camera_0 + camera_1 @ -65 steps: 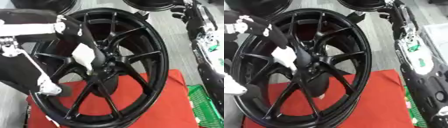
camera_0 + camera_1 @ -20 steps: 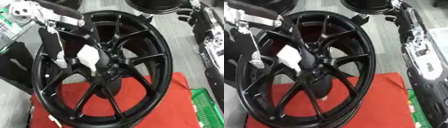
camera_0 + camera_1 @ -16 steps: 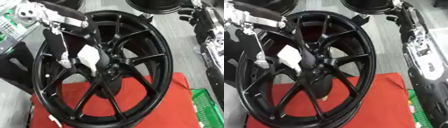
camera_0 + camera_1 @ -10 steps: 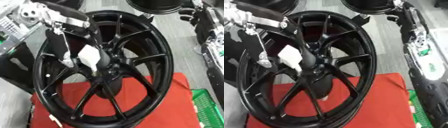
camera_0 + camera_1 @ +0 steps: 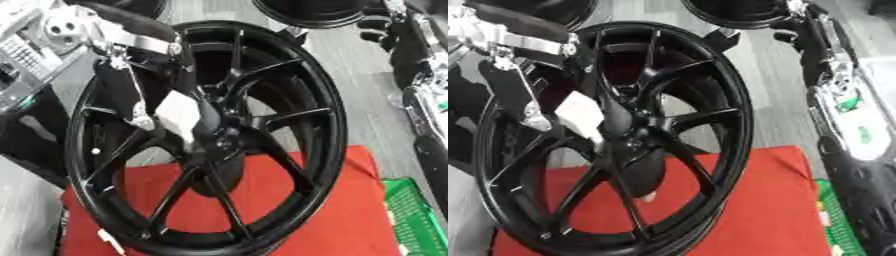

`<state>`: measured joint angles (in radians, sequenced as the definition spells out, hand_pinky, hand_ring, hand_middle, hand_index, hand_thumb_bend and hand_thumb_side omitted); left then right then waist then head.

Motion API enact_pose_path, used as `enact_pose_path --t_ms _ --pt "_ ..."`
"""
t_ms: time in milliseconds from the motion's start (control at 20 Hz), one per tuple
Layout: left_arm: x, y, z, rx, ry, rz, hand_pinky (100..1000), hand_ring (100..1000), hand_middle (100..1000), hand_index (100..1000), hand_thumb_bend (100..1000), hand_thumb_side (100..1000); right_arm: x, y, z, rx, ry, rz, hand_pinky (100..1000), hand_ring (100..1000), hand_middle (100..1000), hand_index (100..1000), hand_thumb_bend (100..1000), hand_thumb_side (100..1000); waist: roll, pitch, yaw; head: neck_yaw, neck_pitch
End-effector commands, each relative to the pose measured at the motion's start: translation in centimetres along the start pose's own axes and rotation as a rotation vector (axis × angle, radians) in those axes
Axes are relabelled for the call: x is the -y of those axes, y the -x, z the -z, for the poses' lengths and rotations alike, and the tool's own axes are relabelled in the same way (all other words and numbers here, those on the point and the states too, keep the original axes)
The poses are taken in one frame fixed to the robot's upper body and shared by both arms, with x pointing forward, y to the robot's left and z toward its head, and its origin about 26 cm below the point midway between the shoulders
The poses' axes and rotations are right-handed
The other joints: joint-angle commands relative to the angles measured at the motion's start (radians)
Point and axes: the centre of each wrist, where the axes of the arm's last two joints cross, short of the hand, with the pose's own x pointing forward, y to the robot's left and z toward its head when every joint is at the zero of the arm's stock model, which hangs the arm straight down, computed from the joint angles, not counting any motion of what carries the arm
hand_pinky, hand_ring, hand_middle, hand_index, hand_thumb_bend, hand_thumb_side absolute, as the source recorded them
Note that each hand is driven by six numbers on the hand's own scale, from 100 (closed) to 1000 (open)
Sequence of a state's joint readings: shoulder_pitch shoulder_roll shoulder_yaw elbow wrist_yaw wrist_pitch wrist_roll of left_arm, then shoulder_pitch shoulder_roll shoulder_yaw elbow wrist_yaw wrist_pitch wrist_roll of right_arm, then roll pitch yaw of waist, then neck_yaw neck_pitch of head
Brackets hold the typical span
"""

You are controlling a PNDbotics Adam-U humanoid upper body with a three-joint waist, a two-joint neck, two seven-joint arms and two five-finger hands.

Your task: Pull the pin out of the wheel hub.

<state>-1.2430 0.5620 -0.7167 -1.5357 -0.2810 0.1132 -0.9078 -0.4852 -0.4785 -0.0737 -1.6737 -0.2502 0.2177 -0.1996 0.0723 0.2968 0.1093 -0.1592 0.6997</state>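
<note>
Grey plank floor (image 5: 363, 75), red mat (image 5: 350, 220), green crate (image 5: 418, 215) at right.

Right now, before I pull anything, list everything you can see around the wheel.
wheel: one, black, lying face up over the red mat, centre.
hub: black, middle of the wheel; I cannot make out the pin.
white tag: one, on the hub's left side.
red mat: one, under the wheel.
green basket: one, lower right corner.
other wheels: two partly seen, black, top edge.
left hand: black and silver, inside the wheel at the left, beside the tag.
right arm: black and silver, along the right edge; its hand is not clear.
</note>
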Motion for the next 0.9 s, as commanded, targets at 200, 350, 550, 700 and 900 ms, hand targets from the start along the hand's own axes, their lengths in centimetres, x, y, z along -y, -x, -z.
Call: enact_pose_path --t_ms 200,350,550,700,900 --pt "-0.8 -0.6 -1.0 -0.016 -0.036 0.030 643 607 492 516 514 100 0.3 -1.1 0.4 0.037 0.004 -0.007 799 754 725 741 100 743 -0.005 -0.017 -0.001 0.005 -0.010" --pt "-0.8 -0.7 -1.1 -0.027 -0.051 0.035 620 588 469 486 493 100 0.3 -1.1 0.4 0.037 0.003 -0.007 799 754 725 741 100 742 -0.006 -0.017 -0.001 0.005 -0.009" --pt "-0.9 -0.8 -1.4 -0.041 -0.074 0.042 599 572 454 469 519 100 0.3 -1.1 0.4 0.036 0.002 -0.007 799 754 725 741 100 744 -0.005 -0.017 0.001 0.006 -0.008" --pt "-1.1 -0.9 -1.6 -0.053 -0.092 0.044 595 561 432 448 538 100 0.3 -1.1 0.4 0.037 0.002 -0.006 799 754 725 741 100 741 -0.004 -0.018 0.000 0.006 -0.008" --pt "-1.4 -1.1 -2.4 -0.062 -0.128 0.039 582 543 407 420 592 100 0.3 -1.1 0.4 0.037 0.002 -0.006 798 754 725 741 100 741 -0.004 -0.019 0.001 0.006 -0.009"
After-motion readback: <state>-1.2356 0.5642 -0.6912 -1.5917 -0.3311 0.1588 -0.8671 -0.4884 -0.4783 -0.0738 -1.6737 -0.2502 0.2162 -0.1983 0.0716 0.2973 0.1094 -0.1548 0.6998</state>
